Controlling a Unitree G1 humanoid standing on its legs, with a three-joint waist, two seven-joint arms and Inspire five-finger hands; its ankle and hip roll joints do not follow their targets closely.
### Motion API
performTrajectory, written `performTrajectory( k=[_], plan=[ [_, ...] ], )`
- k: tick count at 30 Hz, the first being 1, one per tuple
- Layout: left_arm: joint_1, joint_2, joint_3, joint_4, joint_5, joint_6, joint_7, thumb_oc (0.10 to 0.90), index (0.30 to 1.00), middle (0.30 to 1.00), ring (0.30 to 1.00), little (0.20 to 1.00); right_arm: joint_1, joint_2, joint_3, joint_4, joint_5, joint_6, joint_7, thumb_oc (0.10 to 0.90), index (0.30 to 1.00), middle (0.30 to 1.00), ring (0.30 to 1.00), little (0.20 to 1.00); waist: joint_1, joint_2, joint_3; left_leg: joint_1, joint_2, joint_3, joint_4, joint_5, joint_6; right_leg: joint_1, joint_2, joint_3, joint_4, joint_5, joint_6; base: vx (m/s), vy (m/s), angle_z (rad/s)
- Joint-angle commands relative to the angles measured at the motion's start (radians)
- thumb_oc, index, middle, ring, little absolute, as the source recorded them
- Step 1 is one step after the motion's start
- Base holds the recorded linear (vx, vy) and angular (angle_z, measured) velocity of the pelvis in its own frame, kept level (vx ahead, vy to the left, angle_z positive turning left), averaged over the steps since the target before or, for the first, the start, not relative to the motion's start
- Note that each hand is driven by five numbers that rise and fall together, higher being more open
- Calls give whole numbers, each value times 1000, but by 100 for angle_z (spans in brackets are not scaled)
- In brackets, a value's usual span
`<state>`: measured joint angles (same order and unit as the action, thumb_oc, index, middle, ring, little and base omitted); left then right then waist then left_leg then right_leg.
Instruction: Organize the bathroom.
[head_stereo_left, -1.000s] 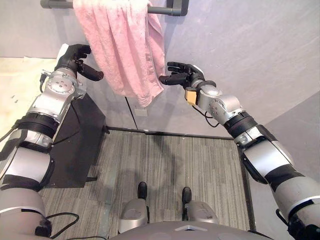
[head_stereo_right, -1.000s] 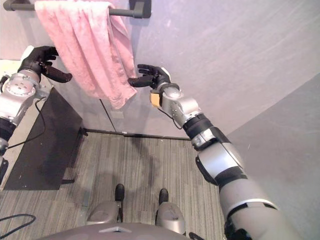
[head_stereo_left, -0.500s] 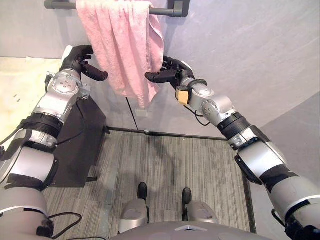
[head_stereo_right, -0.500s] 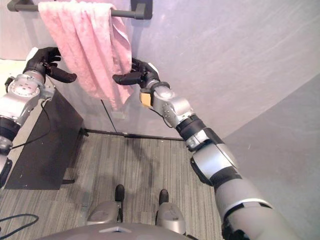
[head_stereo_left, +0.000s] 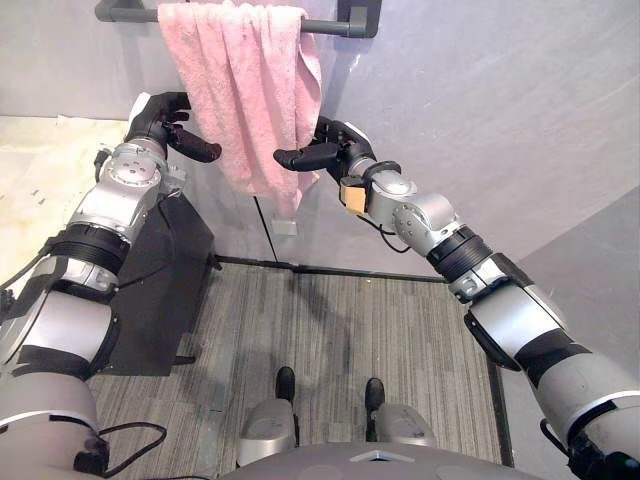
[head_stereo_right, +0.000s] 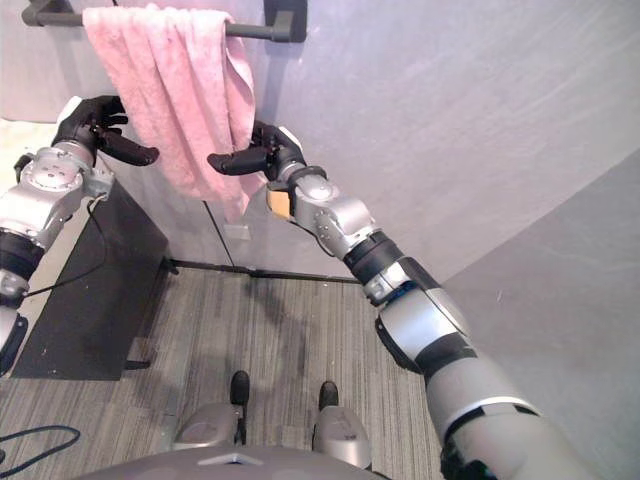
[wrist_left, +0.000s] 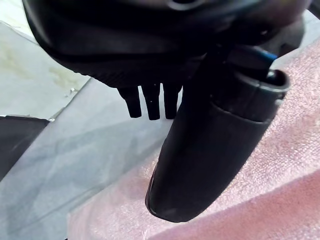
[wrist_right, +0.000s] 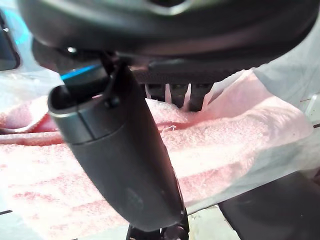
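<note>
A pink towel (head_stereo_left: 245, 90) hangs folded over a dark grey bar (head_stereo_left: 330, 22) on the wall. My left hand (head_stereo_left: 155, 112) is at the towel's left edge, fingers relaxed, its thumb (wrist_left: 210, 150) tip just reaching the cloth (wrist_left: 280, 165). My right hand (head_stereo_left: 330, 150) is at the towel's right edge, also open. Its thumb (wrist_right: 125, 160) reaches across the front of the towel (wrist_right: 225, 145), and its fingers sit at the edge, touching the cloth. Neither hand is closed on the towel.
A black cabinet (head_stereo_left: 160, 280) stands against the wall below my left arm. A small wall plate (head_stereo_left: 284, 227) sits under the towel. Grey striped floor (head_stereo_left: 340, 330) lies below, with a grey wall rising on the right.
My right hand has moved left, from beside the towel's lower corner to its right edge, thumb now in front of the cloth. My left hand has edged slightly closer to the towel.
</note>
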<state>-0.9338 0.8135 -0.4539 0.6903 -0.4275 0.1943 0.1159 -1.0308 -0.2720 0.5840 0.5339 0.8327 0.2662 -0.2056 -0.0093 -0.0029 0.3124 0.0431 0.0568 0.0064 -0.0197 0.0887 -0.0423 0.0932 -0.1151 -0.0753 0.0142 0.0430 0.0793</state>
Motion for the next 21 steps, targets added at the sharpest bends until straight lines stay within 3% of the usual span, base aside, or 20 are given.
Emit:
performTrajectory(
  k=[1,9,21],
  plan=[
    [-160,-41,8,62,-7,-181,-23,400,300,300,300,300,-102,16,8,0,19,-127,37,400,300,300,300,300,-14,52,-163,55,104,66,97,-146,-32,-90,-63,81,84,-63,67,0,0,0],
    [-146,-48,13,104,-21,-218,-49,400,300,300,300,300,-95,22,13,8,32,-131,43,400,300,300,300,300,-21,55,-162,57,106,71,95,-143,-33,-87,-65,87,84,-62,66,0,0,0],
    [-147,-78,13,96,-30,-193,-13,400,300,300,300,300,-110,33,15,44,46,-124,30,400,300,300,300,300,-19,54,-165,57,109,71,100,-140,-35,-76,-66,86,77,-60,63,0,-1,-2]
  ],
)
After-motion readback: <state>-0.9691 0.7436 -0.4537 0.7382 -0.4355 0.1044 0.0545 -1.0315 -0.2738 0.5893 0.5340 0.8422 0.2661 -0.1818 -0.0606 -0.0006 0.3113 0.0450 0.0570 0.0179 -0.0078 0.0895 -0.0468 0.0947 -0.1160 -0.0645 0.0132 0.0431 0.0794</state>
